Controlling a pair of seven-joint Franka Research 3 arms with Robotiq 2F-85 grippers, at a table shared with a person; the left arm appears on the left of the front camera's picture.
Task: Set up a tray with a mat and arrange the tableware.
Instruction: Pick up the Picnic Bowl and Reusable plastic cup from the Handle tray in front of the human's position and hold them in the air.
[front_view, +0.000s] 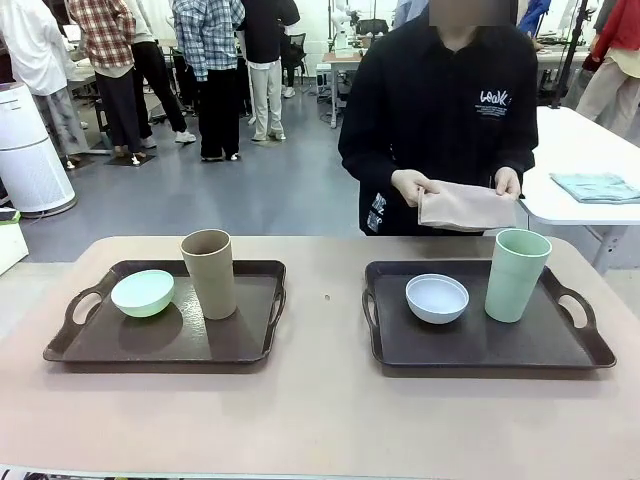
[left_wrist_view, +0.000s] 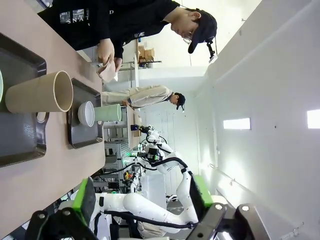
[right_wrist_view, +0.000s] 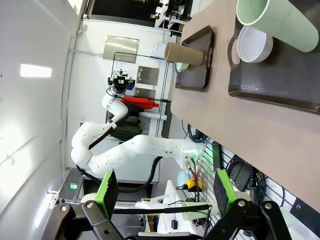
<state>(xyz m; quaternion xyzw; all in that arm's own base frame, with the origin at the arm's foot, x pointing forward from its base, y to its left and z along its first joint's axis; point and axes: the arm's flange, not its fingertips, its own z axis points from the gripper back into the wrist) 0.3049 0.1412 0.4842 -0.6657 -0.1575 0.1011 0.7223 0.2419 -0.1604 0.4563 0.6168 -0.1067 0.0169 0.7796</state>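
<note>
Brown plastic trays hold the tableware: mint green bowl (front_view: 142, 293) and tall tan cup (front_view: 209, 273) on the left tray (front_view: 150, 342), bluish-white bowl (front_view: 437, 298) and pale green cup (front_view: 517, 275) on the right tray (front_view: 475, 345). A person (front_view: 440, 110) holds a folded beige mat (front_view: 466, 208). Wide open and empty hang the left gripper (left_wrist_view: 142, 197) and right gripper (right_wrist_view: 166, 189). Sliding the mat under could topple a cup.

bowls (front_view: 142, 293), cups (front_view: 209, 273) upright, paired on trays (front_view: 100, 350)
</note>
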